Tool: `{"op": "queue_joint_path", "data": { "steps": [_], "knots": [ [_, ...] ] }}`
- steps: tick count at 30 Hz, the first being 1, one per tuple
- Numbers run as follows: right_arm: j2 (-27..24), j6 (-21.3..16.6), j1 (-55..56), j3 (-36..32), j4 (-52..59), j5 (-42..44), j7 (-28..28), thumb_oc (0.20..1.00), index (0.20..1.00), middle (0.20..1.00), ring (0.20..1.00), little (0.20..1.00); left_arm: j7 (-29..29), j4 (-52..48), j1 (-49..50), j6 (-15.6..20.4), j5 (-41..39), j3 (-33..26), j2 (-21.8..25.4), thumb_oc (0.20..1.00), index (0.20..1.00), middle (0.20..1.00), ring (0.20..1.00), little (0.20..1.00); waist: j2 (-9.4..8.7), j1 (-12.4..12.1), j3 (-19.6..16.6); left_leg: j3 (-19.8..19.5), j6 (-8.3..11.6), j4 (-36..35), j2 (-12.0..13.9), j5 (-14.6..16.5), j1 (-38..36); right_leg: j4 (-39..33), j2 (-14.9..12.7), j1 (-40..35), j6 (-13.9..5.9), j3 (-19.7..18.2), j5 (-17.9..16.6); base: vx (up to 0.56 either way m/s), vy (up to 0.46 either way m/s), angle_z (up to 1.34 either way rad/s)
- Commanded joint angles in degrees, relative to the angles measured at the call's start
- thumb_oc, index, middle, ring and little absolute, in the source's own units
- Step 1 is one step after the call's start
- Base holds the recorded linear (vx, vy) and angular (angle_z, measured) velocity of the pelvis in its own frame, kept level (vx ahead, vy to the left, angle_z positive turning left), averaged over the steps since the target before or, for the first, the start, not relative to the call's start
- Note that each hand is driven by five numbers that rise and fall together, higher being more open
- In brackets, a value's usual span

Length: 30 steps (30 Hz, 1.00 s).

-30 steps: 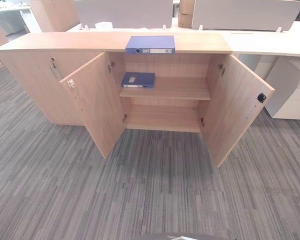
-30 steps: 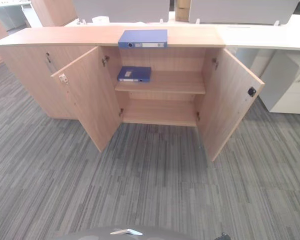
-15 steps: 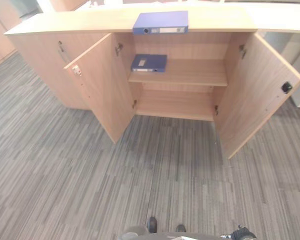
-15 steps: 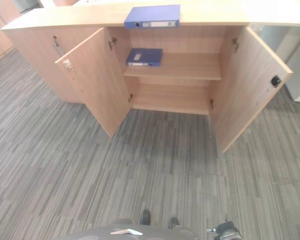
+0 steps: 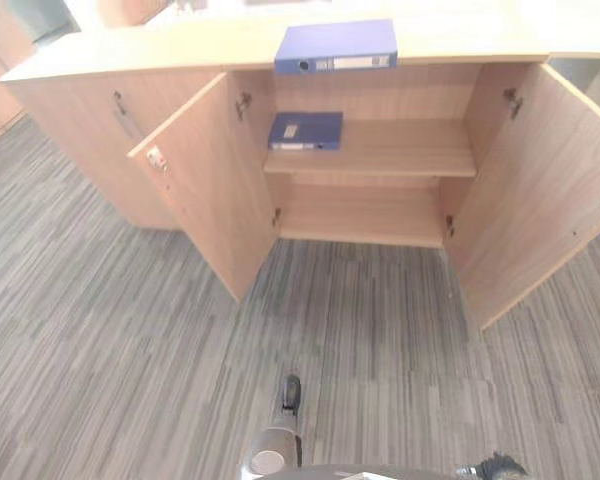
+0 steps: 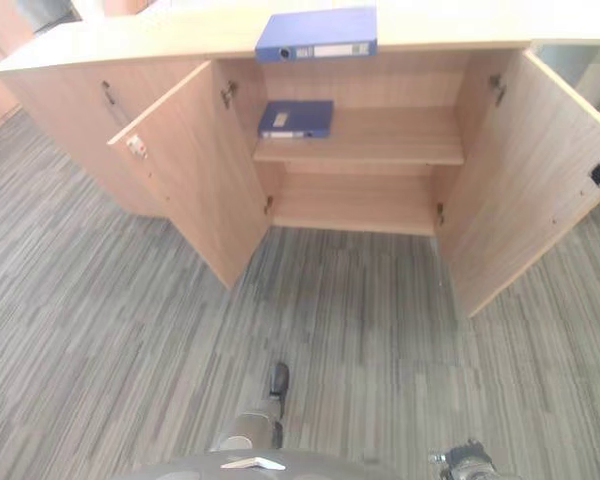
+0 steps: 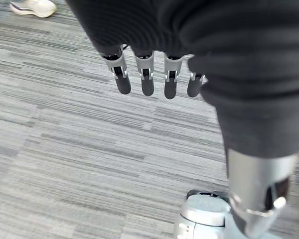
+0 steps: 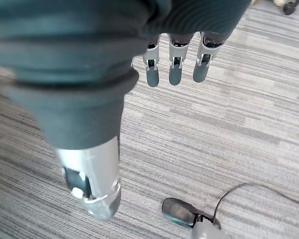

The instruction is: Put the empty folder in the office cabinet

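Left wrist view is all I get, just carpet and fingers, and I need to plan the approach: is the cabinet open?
Observer: Yes, the cabinet has both doors swung wide open.
Operator: Where is a folder to pick up?
Observer: A blue folder lies flat on the cabinet's top, above the open section.
Operator: And the right hand, is it free?
Observer: The right hand hangs over the carpet with straight fingers, holding nothing.
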<state>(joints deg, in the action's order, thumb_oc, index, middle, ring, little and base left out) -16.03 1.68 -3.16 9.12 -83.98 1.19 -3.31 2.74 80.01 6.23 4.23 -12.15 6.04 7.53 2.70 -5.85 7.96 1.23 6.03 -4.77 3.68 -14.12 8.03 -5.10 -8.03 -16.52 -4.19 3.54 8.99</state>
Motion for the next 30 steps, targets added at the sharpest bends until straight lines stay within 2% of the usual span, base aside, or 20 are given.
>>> {"op": "queue_joint_path", "data": {
  "steps": [1, 3, 5, 6, 7, 9, 10, 12, 13, 14, 15, 16, 18, 20, 21, 22, 23, 24, 26, 30],
  "knots": [
    [-0.3, 0.6, -0.2, 0.2, -1.3, -0.4, 0.5, 1.0, 1.0, 1.0, 1.0, 1.0, -1.4, 2.0, -0.5, 0.6, 1.1, -1.2, 2.2, 1.0, 1.0, 1.0, 1.0, 1.0, -1.5, -0.6, -4.8, 0.1, -1.11, 2.0, -1.5, 6.8, 1.6, 3.6, -5.2, 3.1, -7.12, 2.8, -3.0, 0.34, 0.298, -0.53],
    [0.1, 0.8, -0.1, 0.2, -1.4, -0.7, 0.7, 1.0, 1.0, 1.0, 1.0, 1.0, -1.2, 1.8, -0.6, 0.5, 1.2, -1.4, 2.6, 1.0, 1.0, 1.0, 1.0, 1.0, -2.12, -0.8, -5.5, 1.0, -2.87, 2.4, -3.5, 8.5, 0.7, 5.8, -7.4, 4.0, -8.28, 2.3, -4.4, 0.2, 0.186, -0.37],
    [0.1, 0.8, -0.1, 0.0, -1.4, -0.8, 0.9, 1.0, 1.0, 1.0, 1.0, 1.0, -1.3, 1.7, -0.8, 0.4, 1.2, -1.5, 2.8, 1.0, 1.0, 1.0, 1.0, 1.0, -2.39, -0.8, -5.7, 1.3, -3.64, 2.6, -4.6, 9.2, 0.2, 7.3, -8.6, 4.5, -8.77, 2.1, -5.3, 0.2, 0.197, -0.17],
    [0.2, 0.8, 0.0, -0.3, -1.3, -0.9, 0.9, 1.0, 1.0, 1.0, 1.0, 1.0, -1.4, 1.5, -0.9, 0.3, 1.3, -1.8, 3.4, 1.0, 1.0, 1.0, 1.0, 1.0, -2.59, -1.0, -6.0, 1.6, -5.17, 2.2, -6.7, 10.6, -1.9, 12.7, -10.6, 6.3, -9.24, 2.4, -7.8, 0.3, 0.333, -0.06],
    [-0.1, 0.9, 0.1, -0.5, -1.1, -1.1, 0.8, 1.0, 1.0, 1.0, 1.0, 1.0, -1.4, 1.3, -0.9, 0.3, 1.0, -1.8, 3.3, 1.0, 1.0, 1.0, 1.0, 1.0, -2.44, -1.1, -5.7, 1.8, -6.02, 1.9, -8.0, 11.1, -3.1, 16.7, -12.6, 8.3, -9.35, 2.8, -12.1, 0.3, 0.362, -0.03],
    [-0.8, 0.9, -0.4, -1.2, -0.5, -0.5, 0.2, 1.0, 1.0, 1.0, 1.0, 1.0, -1.3, 0.6, -1.0, 0.2, 0.3, -1.5, 3.4, 1.0, 1.0, 1.0, 1.0, 1.0, -1.68, -1.0, -4.8, 1.9, -7.55, 0.9, -9.8, 11.9, -5.2, 24.4, -15.5, 11.6, -7.58, 3.8, -20.0, 0.16, 0.256, -0.05],
    [-0.9, 0.9, -0.4, -1.2, -0.4, -0.5, 0.1, 1.0, 1.0, 1.0, 1.0, 1.0, -1.3, 0.6, -1.0, 0.2, 0.3, -1.5, 3.4, 1.0, 1.0, 1.0, 1.0, 1.0, -1.7, -1.0, -4.7, 1.9, -7.59, 1.0, -9.9, 11.9, -5.2, 24.5, -15.6, 11.7, -7.63, 3.7, -20.0, 0.13, 0.183, -0.13],
    [-1.3, 0.7, -0.5, -1.9, -0.4, 0.1, -0.7, 1.0, 1.0, 1.0, 1.0, 1.0, -1.3, 0.2, -1.0, 0.3, 0.3, -0.9, 3.5, 1.0, 1.0, 1.0, 1.0, 1.0, -1.0, -0.9, -4.1, 2.1, -8.24, 0.0, -11.0, 13.6, -7.5, 27.3, -19.1, 13.4, -6.91, 8.2, -23.3, 0.22, 0.176, 0.03],
    [-1.6, 0.7, -0.6, -2.2, -0.3, 0.1, -0.9, 1.0, 1.0, 1.0, 1.0, 1.0, -1.4, 0.1, -0.9, 0.4, -0.1, -0.9, 3.6, 1.0, 1.0, 1.0, 1.0, 1.0, -1.28, -0.8, -3.7, 2.2, -8.37, -0.2, -11.6, 14.6, -8.5, 26.1, -21.5, 13.9, -7.45, 10.9, -25.5, 0.32, 0.062, 0.04],
    [-2.1, 0.7, -1.1, -2.7, 0.3, 0.4, -1.2, 1.0, 1.0, 1.0, 1.0, 1.0, -1.6, -0.3, -0.9, 0.7, -0.7, -1.0, 3.7, 1.0, 1.0, 1.0, 1.0, 1.0, -0.69, -0.2, -3.2, 2.1, -8.17, -0.2, -10.4, 15.2, -8.6, 21.6, -21.5, 17.3, -7.21, 12.8, -25.4, 0.23, -0.028, -0.09],
    [-2.1, 0.7, -1.1, -2.7, 0.3, 0.4, -1.2, 1.0, 1.0, 1.0, 1.0, 1.0, -1.6, -0.3, -0.9, 0.7, -0.7, -1.0, 3.7, 1.0, 1.0, 1.0, 1.0, 1.0, -0.48, -0.3, -3.1, 2.1, -7.98, -0.2, -10.1, 15.5, -8.9, 21.9, -21.2, 17.1, -7.08, 12.8, -25.0, 0.18, -0.096, -0.29],
    [-2.3, 0.8, -1.6, -2.8, 0.6, 0.5, -1.4, 1.0, 1.0, 1.0, 1.0, 1.0, -1.8, -0.5, -1.1, 0.9, -1.1, -1.1, 3.9, 1.0, 1.0, 1.0, 1.0, 1.0, 0.34, 0.6, -1.9, 1.7, -7.7, -0.2, -9.1, 15.5, -9.4, 19.3, -19.5, 19.9, -6.86, 12.5, -22.7, 0.13, -0.112, -0.23],
    [-2.3, 0.9, -1.9, -2.9, 0.9, 0.8, -1.4, 1.0, 1.0, 1.0, 1.0, 1.0, -1.9, -0.8, -1.5, 0.9, -1.2, -1.1, 4.2, 1.0, 1.0, 1.0, 1.0, 1.0, 0.52, 2.3, 0.0, 0.5, -6.89, -0.2, -7.9, 16.6, -11.2, 11.8, -15.4, 22.7, -6.96, 11.8, -19.8, 0.25, -0.173, -0.02],
    [-2.1, 0.9, -1.5, -3.0, 0.9, 1.1, -1.4, 1.0, 1.0, 1.0, 1.0, 1.0, -2.2, -0.2, -1.4, 1.0, -0.7, -1.5, 4.4, 1.0, 1.0, 1.0, 1.0, 1.0, -0.34, 4.5, 1.1, -0.6, -6.02, -0.2, -7.0, 19.1, -15.0, 5.2, -10.1, 26.1, -7.48, 10.2, -20.3, 0.41, -0.202, 0.19],
    [-1.9, 1.0, -1.2, -3.2, 0.7, 1.0, -1.3, 1.0, 1.0, 1.0, 1.0, 1.0, -2.1, 0.2, -1.4, 0.8, -0.3, -1.7, 4.5, 1.0, 1.0, 1.0, 1.0, 1.0, -1.04, 5.4, 1.2, -1.1, -5.7, -0.2, -6.8, 19.8, -16.0, 3.3, -8.8, 27.0, -7.98, 9.2, -20.6, 0.49, -0.306, 0.57],
    [-1.4, 0.8, -0.6, -3.0, 0.3, 1.3, -1.2, 1.0, 1.0, 1.0, 1.0, 1.0, -2.1, 0.6, -1.7, 0.8, 0.8, -1.6, 4.7, 1.0, 1.0, 1.0, 1.0, 1.0, -1.99, 5.7, 1.6, -2.7, -5.4, -0.2, -6.2, 20.6, -17.2, 2.5, -7.1, 25.1, -7.56, 8.3, -20.1, 0.31, -0.225, 0.46],
    [-1.4, 0.8, -0.6, -3.0, 0.3, 1.3, -1.2, 1.0, 1.0, 1.0, 1.0, 1.0, -2.1, 0.6, -1.7, 0.8, 0.8, -1.6, 4.7, 1.0, 1.0, 1.0, 1.0, 1.0, -1.99, 5.7, 1.6, -2.7, -5.4, -0.2, -6.2, 20.6, -17.2, 2.5, -7.1, 25.1, -7.56, 8.3, -20.1, 0.4, -0.437, 1.08],
    [-1.2, 0.5, 0.1, -2.7, 0.5, 2.1, -1.2, 1.0, 1.0, 1.0, 1.0, 1.0, -2.4, 1.1, -2.1, 0.6, 1.1, -1.8, 4.5, 1.0, 1.0, 1.0, 1.0, 1.0, -2.41, 6.5, 0.8, -3.9, -4.64, -0.1, -4.0, 21.2, -17.9, 2.6, -4.6, 24.2, -5.88, 7.6, -18.6, 0.28, -0.346, 0.96],
    [-1.5, 0.2, 0.2, -2.3, 0.6, 2.4, -1.4, 1.0, 1.0, 1.0, 1.0, 1.0, -2.5, 1.3, -2.2, 0.6, 0.7, -2.1, 4.2, 1.0, 1.0, 1.0, 1.0, 1.0, -2.07, 6.8, 0.0, -4.1, -3.72, 2.0, -2.4, 21.4, -17.4, 2.9, -3.0, 23.7, -4.84, 7.9, -17.4, 0.26, -0.308, 0.89],
    [-1.9, -0.1, 0.0, -1.8, 1.2, 2.9, -1.6, 1.0, 1.0, 1.0, 1.0, 1.0, -2.6, 1.3, -2.4, 0.6, 0.6, -2.0, 4.0, 1.0, 1.0, 1.0, 1.0, 1.0, -2.09, 6.9, -0.7, -4.7, -2.85, 4.9, -1.7, 21.9, -16.5, 2.5, -1.7, 22.7, -3.81, 8.4, -16.0, 0.18, -0.222, 0.31]
  ]
}}
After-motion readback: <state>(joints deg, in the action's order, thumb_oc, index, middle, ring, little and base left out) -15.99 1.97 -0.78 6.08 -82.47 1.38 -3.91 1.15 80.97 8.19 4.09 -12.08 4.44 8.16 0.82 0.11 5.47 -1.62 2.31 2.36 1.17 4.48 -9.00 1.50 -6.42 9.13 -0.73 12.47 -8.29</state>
